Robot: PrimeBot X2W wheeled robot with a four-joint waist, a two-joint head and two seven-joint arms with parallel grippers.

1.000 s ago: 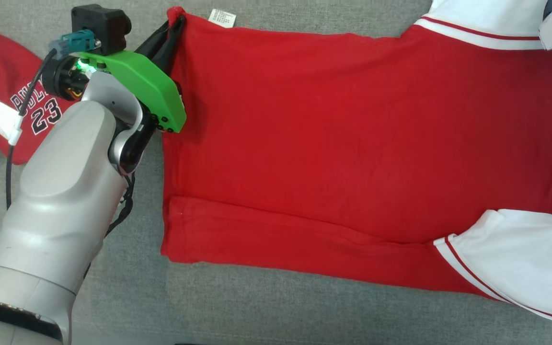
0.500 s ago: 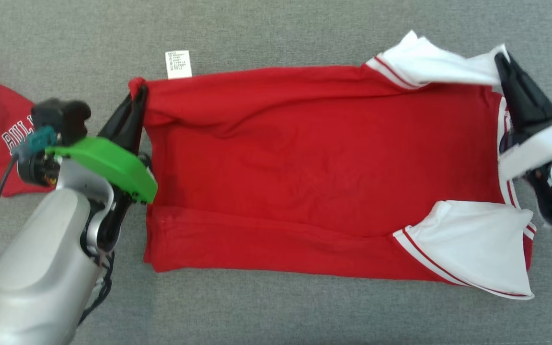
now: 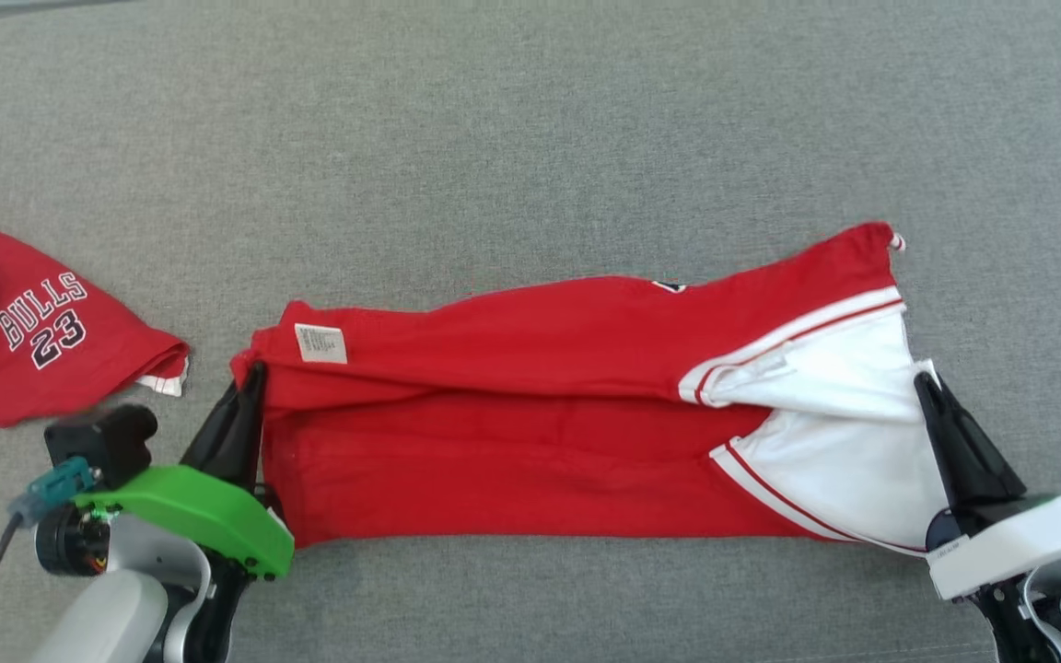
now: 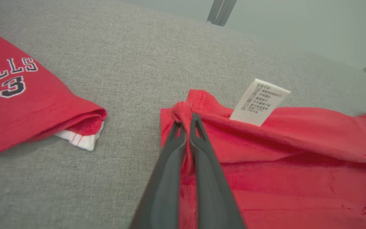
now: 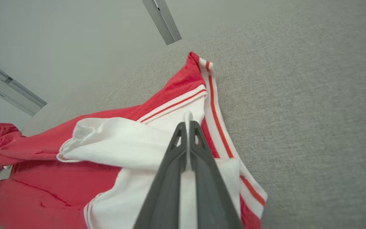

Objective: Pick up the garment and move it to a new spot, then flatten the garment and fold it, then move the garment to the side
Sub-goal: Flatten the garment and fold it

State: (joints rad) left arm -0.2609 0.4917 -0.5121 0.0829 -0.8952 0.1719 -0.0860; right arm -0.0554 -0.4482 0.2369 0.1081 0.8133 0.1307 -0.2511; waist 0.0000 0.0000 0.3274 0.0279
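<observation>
The left gripper (image 3: pixel 254 370) was closed tight on a red corner of the red-and-white fabric garment (image 3: pixel 512 451), beside its white care tag (image 3: pixel 320 343), whose print was unreadable. The right gripper (image 3: pixel 923 382) pinched its white sleeve (image 3: pixel 825 368). The garment lay folded on grey upholstery (image 3: pixel 530 138). Well left of it, a separate red shirt (image 3: pixel 33 322) read "BULLS 23".

Head camera looking steeply down over grey worktop (image 3: pixel 530 138), wrist cameras close and low at opposite ends, all sharing the red jersey (image 3: pixel 512 460).
</observation>
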